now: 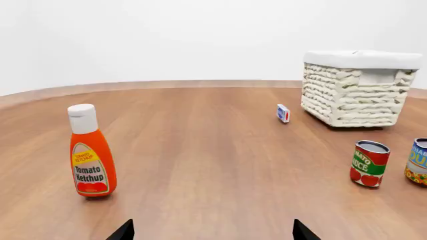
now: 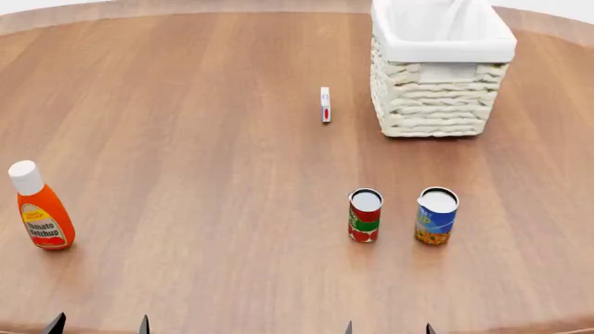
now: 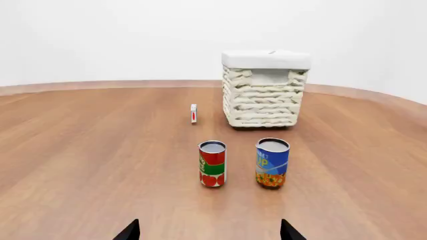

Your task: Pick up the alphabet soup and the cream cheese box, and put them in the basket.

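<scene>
The alphabet soup (image 2: 436,216) (image 3: 272,162) is a blue-labelled can standing upright beside a red-and-green can. Its edge also shows in the left wrist view as the alphabet soup (image 1: 418,162). The cream cheese box (image 2: 325,104) (image 3: 193,113) (image 1: 283,113) stands on edge just left of the basket (image 2: 436,97) (image 3: 263,95) (image 1: 353,92). My left gripper (image 2: 97,324) (image 1: 212,231) is open at the table's near edge, far from both. My right gripper (image 2: 388,327) (image 3: 208,231) is open, short of the two cans, holding nothing.
A red-and-green tomato can (image 2: 365,216) (image 3: 213,163) (image 1: 369,163) stands just left of the soup. A ketchup bottle (image 2: 41,209) (image 1: 90,152) stands at the near left. The round wooden table (image 2: 186,139) curves away at the back.
</scene>
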Robot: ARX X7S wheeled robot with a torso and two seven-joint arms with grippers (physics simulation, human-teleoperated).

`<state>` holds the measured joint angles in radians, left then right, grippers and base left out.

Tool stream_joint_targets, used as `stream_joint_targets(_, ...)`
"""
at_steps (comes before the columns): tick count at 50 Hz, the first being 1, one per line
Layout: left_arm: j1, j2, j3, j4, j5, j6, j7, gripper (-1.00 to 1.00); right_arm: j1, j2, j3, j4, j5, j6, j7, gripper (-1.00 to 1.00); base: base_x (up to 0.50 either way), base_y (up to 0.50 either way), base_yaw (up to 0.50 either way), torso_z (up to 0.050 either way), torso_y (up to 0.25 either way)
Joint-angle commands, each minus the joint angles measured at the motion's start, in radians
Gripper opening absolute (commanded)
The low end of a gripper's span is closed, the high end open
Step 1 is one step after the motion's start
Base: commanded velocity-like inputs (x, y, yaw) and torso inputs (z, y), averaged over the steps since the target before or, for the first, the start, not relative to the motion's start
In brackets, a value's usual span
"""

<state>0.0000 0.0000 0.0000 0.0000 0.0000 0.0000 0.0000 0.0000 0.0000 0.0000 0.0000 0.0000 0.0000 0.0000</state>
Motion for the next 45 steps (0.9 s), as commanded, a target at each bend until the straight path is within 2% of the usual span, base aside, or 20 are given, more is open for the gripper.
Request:
stream_joint_targets(1, -0.003, -0.016, 0.018, -0.008, -0.016, 0.006, -0.017, 1.00, 0.003, 0.015, -0.020, 0.005, 0.015, -0.003, 0.020, 1.00, 0.00, 0.00, 0.00, 0.000, 0.000)
stream_joint_targets(12, -0.002, -0.060, 0.043, 0.069, -0.019, -0.004, -0.059, 1.00, 0.012, 0.045, -0.064, -0.060, 0.043, 0.023, 0.068, 1.00, 0.00, 0.00, 0.00, 0.000, 0.000)
stream_joint_targets(16, 0.007, -0.067, 0.045, 0.176, -0.037, -0.028, -0.064, 1.00, 0.017, 0.061, -0.081, -0.182, 0.030, 0.063, 0.082, 1.00, 0.00, 0.00, 0.00, 0.000, 0.000)
stream_joint_targets(19, 0.004, -0.080, 0.063, 0.213, 0.003, -0.031, -0.081, 1.00, 0.021, 0.069, -0.087, -0.254, 0.027, 0.088, 0.090, 1.00, 0.00, 0.00, 0.00, 0.000, 0.000)
stream_joint_targets(24, -0.001, -0.082, 0.045, 0.350, -0.056, -0.107, -0.081, 1.00, 0.031, 0.087, -0.102, -0.399, 0.013, 0.139, 0.100, 1.00, 0.00, 0.00, 0.00, 0.000, 0.000)
stream_joint_targets(34, -0.004, -0.098, 0.038, 0.527, -0.046, -0.083, -0.120, 1.00, 0.026, 0.116, -0.120, -0.583, -0.034, 0.129, 0.128, 1.00, 0.00, 0.00, 0.00, 0.000, 0.000)
stream_joint_targets(45, -0.015, -0.128, 0.019, 0.776, -0.098, -0.188, -0.140, 1.00, 0.028, 0.136, -0.150, -0.810, -0.044, 0.223, 0.126, 1.00, 0.00, 0.00, 0.00, 0.000, 0.000)
